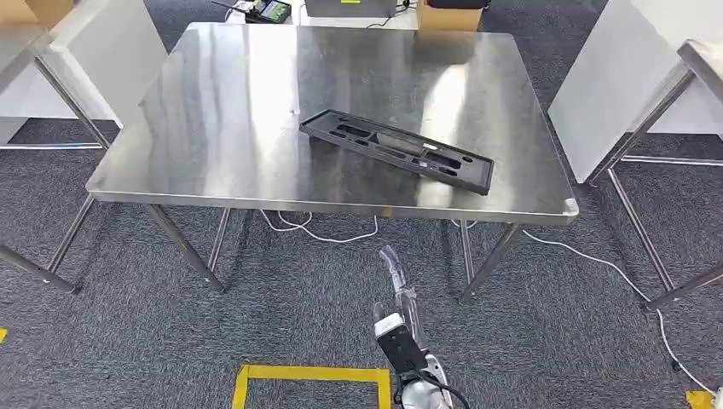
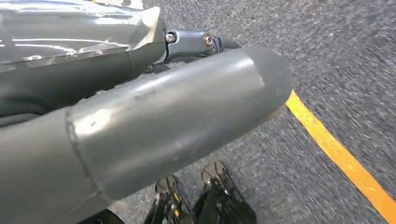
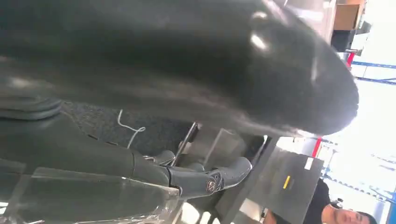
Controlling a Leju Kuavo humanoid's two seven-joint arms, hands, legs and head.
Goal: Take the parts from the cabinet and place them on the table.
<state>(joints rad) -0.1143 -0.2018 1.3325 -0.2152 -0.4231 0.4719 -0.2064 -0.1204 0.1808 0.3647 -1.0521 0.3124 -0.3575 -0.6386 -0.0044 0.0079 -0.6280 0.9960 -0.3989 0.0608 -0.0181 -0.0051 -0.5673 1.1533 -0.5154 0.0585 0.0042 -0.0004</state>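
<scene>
A long black plastic tray part (image 1: 396,151) with moulded recesses lies slantwise on the steel table (image 1: 213,162), toward its near right side. My right hand (image 1: 399,328) is low over the carpet in front of the table's near edge, well short of the part, with a clear plastic strip along its fingers. In the right wrist view its fingers (image 3: 205,179) stretch out apart from the thick thumb (image 3: 210,70), and nothing lies between them. My left hand (image 2: 140,126) hangs over the carpet, its fingers (image 2: 196,43) straight and its thumb apart from them, holding nothing.
Steel tables stand at the left (image 1: 21,51) and right (image 1: 703,64), with white panels (image 1: 614,77) leaning beside them. A white cable (image 1: 324,232) trails under the table. Yellow tape (image 1: 311,375) marks the floor. Boxes and devices (image 1: 273,10) sit beyond the far edge. A person (image 3: 334,210) stands nearby.
</scene>
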